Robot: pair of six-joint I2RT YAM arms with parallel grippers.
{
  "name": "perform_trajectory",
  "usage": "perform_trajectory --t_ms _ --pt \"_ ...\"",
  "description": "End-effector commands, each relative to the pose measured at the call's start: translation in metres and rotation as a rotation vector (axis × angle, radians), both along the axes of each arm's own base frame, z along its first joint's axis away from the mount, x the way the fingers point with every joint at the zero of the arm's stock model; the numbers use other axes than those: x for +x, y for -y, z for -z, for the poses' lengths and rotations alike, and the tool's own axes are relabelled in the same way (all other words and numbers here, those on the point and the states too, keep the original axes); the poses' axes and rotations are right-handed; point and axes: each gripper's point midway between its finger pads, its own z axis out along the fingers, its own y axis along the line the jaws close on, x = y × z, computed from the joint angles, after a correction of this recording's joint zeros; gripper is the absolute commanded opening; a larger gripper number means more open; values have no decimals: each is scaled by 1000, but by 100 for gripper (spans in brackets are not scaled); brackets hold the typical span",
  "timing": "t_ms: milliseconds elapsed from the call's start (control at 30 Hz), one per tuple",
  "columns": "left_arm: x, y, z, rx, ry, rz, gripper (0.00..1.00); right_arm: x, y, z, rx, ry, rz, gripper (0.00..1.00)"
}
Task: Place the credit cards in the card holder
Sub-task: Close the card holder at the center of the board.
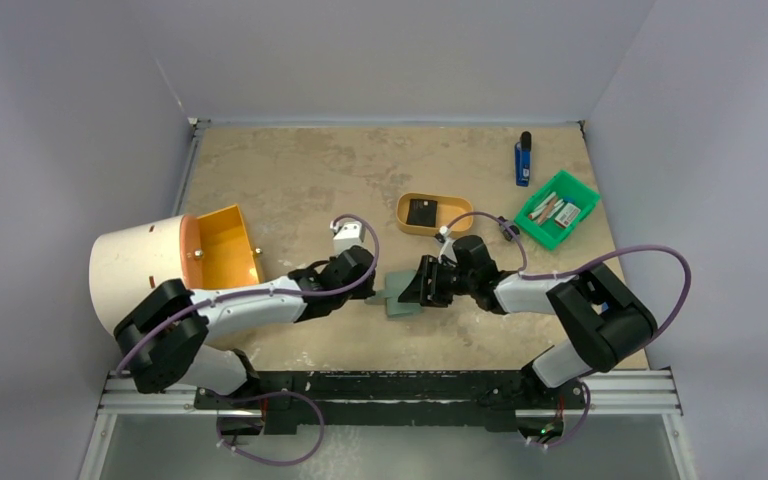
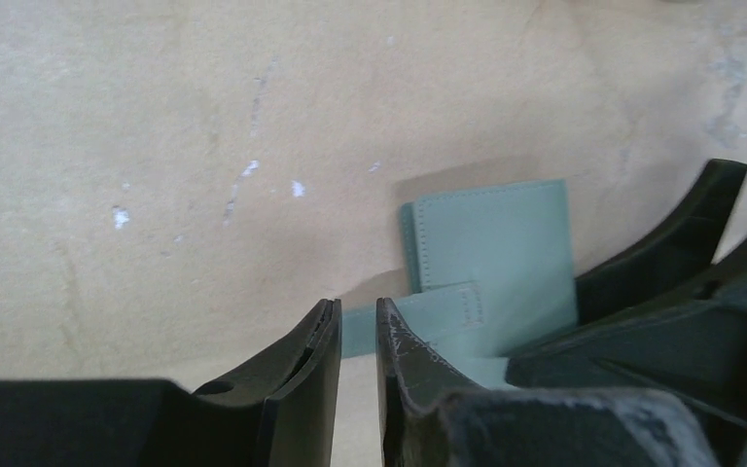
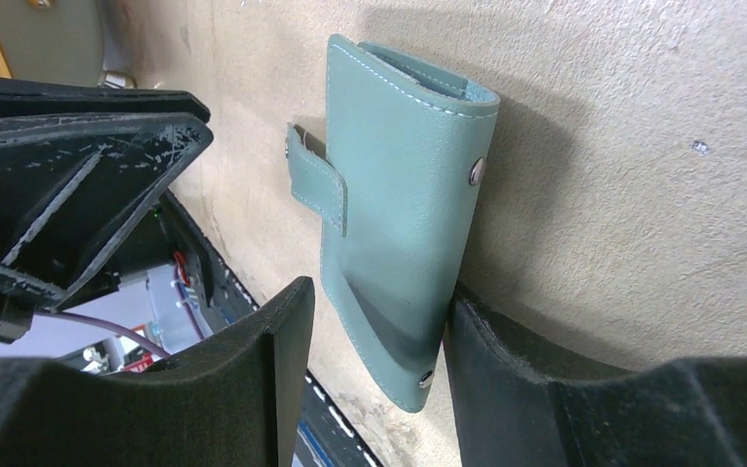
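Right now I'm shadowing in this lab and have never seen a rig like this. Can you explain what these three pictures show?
A robot's left arm and right arm are bolted at the near edge of a table; each ends in a two-finger gripper. The wide picture is from overhead; the others are from wrist cameras, so the black shapes are fingers. Mid-table lies the card holder, a sage-green wallet. The right gripper straddles its end, open. The left gripper is at its snap tab; whether it pinches, I cannot tell. Farther back, a green bin holds small items, beside a tan tray.
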Motion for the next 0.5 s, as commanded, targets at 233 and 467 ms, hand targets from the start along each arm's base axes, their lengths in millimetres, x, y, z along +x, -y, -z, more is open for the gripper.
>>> perform_trajectory --t_ms 233,467 --pt "13 69 -12 -191 -5 134 20 -1 18 24 -128 -5 25 54" --pt "13 67 -10 -187 -1 129 21 -1 17 25 -130 -6 24 54"
